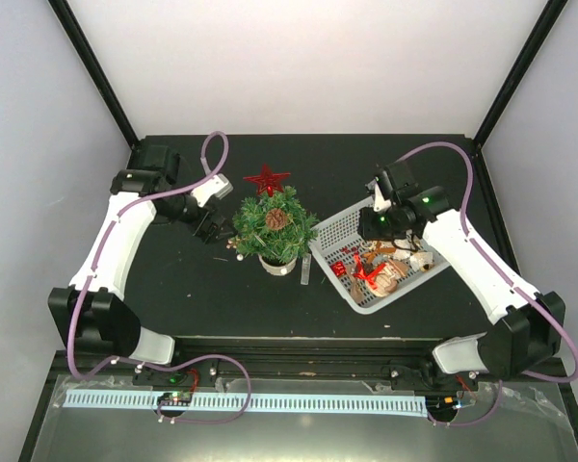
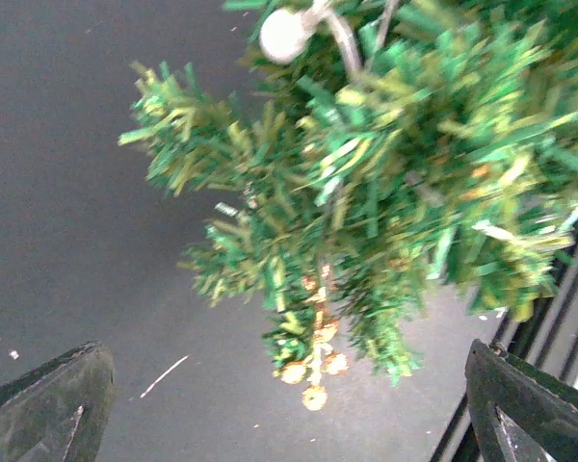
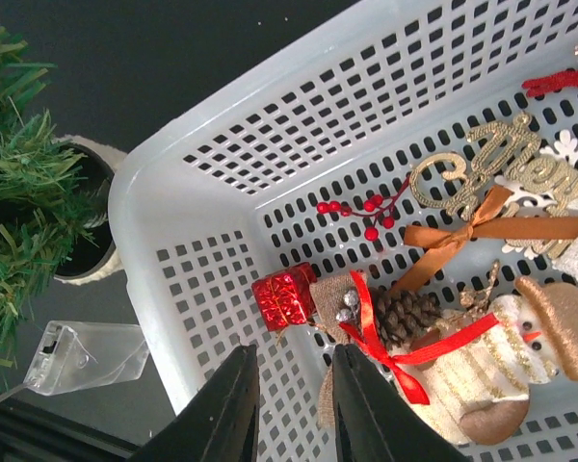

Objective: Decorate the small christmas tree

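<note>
Tree: the small christmas tree (image 1: pixel 275 226) stands upright on the dark surface (image 1: pixel 173 289), between the two arms, with a brown pine cone (image 1: pixel 276 218) among its branches.
Star: a red star (image 1: pixel 267 179) shows at the tree's far side; whether it sits on the tip or lies behind cannot be told.
Left claw: the left claw (image 1: pixel 212 229) is just beside the tree's left flank, released, jaws spread wide. In the wrist view the branches hang ahead of the fingertips (image 2: pixel 48 404), not between them.
Right claw: the right claw (image 3: pixel 294 409) hangs over the white basket (image 3: pixel 173 192), fingers parted only narrowly, grasping nothing.
Tree from the right claw: to its left, outside the basket wall, whitish base (image 3: pixel 96 159) near the basket's corner.
Below the right claw: a red gift box (image 3: pixel 284 296) and a ribboned cone (image 3: pixel 405 318) on the basket floor.
Beside the base: a clear battery box (image 3: pixel 87 356).
</note>
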Controlling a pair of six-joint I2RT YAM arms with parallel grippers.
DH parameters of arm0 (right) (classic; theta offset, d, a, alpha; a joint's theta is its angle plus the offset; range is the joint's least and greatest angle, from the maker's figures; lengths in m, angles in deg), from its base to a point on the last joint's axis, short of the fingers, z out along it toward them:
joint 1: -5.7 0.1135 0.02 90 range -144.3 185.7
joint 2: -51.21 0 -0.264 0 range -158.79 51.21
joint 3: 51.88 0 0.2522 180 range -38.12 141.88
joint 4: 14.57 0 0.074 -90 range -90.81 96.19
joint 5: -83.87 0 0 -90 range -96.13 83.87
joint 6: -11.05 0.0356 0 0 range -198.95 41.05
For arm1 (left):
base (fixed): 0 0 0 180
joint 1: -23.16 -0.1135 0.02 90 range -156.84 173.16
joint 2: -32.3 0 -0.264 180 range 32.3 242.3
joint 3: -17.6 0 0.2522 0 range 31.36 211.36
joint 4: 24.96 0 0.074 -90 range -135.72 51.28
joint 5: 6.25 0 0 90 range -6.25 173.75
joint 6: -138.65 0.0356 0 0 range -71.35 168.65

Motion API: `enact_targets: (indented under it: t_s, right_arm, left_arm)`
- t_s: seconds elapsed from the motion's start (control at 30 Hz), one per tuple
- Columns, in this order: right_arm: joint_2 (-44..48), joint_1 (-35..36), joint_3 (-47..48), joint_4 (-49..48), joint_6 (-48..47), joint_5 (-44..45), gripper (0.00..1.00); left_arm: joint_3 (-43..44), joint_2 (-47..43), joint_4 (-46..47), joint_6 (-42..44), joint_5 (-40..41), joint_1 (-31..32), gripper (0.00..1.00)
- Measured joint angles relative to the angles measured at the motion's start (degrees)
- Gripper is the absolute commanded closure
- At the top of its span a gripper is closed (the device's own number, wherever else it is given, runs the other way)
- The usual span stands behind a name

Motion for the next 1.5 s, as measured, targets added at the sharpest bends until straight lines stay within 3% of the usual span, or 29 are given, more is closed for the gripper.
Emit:
enact_targets:
  t_s: [0.3,0.77,1.5]
  right_arm:
    - [0.5,0.0,-1.3,0.0,1.2,-0.8,0.75]
    - [3.2,0.0,-3.8,0.1,2.5,-0.7,0.75]
    - [4.9,0.0,-8.2,0.1,2.6,-0.7,0.74]
  left_arm:
    - [-1.8,0.8,7.1,-1.6,7.3,0.6,0.01]
    - [-0.4,9.1,12.3,-2.9,12.8,3.9,0.01]
    - [17.8,22.7,16.5,-5.6,16.9,5.2,0.01]
